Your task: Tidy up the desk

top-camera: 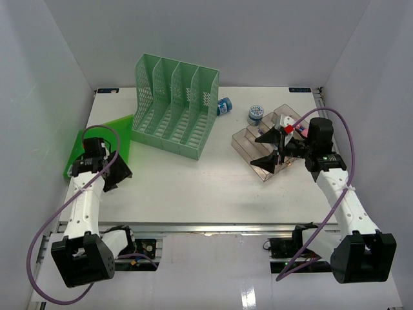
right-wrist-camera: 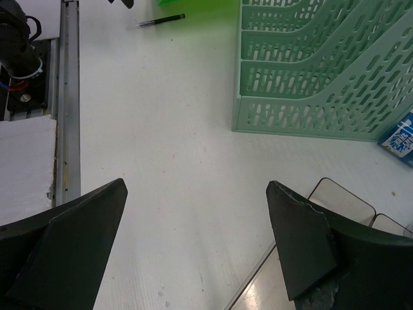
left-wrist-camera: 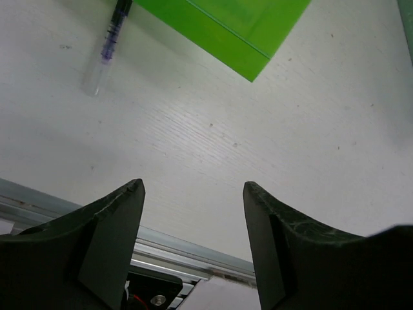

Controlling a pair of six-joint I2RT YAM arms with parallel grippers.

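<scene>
You see the pen (left-wrist-camera: 106, 48) from both wrists, and the left one's frame cuts off its top end, as it does most of the folder (left-wrist-camera: 239, 26). From above, your left arm (top-camera: 87, 194) covers the folder's near part, and the right gripper (top-camera: 255, 150) hides the middle of the tray (top-camera: 244, 139). The red-and-white thing (top-camera: 295, 128) behind it is too small to name. In the right wrist view, the right edge cuts a blue pack (right-wrist-camera: 400, 137), and its print is unreadable.
</scene>
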